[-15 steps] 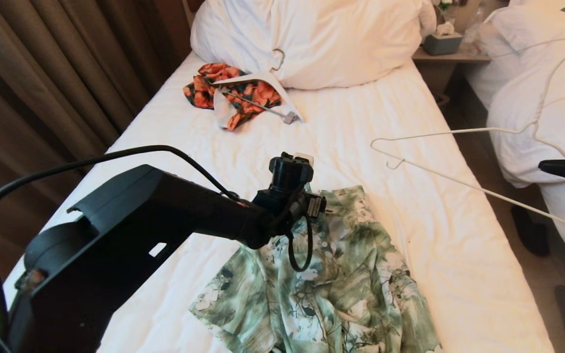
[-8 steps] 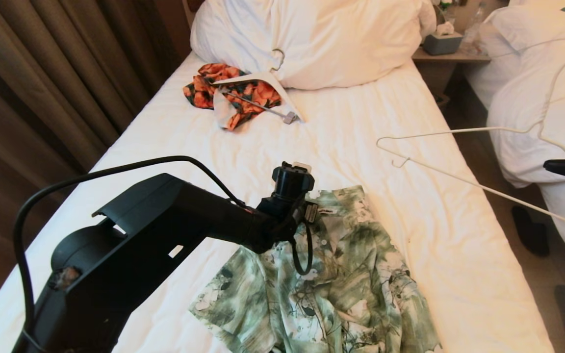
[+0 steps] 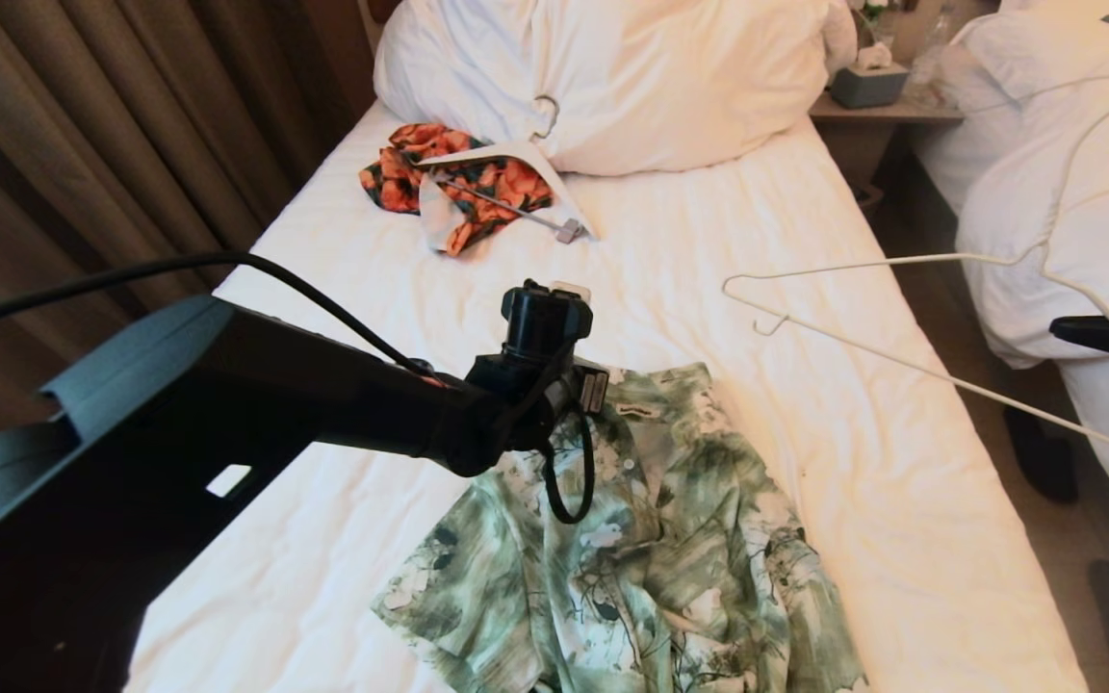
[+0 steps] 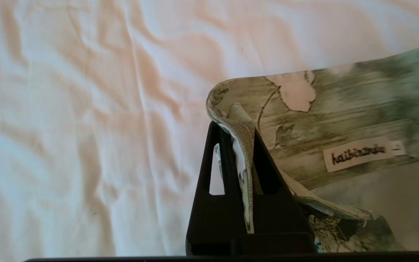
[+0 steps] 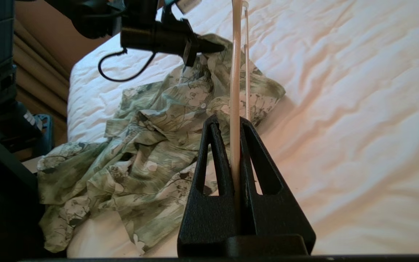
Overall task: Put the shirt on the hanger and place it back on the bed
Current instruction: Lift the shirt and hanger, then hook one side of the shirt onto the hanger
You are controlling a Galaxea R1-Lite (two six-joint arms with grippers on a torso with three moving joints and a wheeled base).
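Left gripper (image 4: 236,134) pinched tight on shirt (image 3: 651,539) collar edge; right gripper (image 5: 231,134) clamping hanger (image 3: 911,361) off to the side, above bed (image 3: 709,231).

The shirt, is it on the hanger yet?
No. The shirt lies crumpled on the bed; the left gripper pinches its collar, and the right gripper holds the hanger apart.

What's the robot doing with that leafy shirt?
The left gripper has pinched the collar edge of the shirt, which lies crumpled on the bed. The right gripper holds the thin hanger in the air off to the right. The shirt isn't on the hanger yet.
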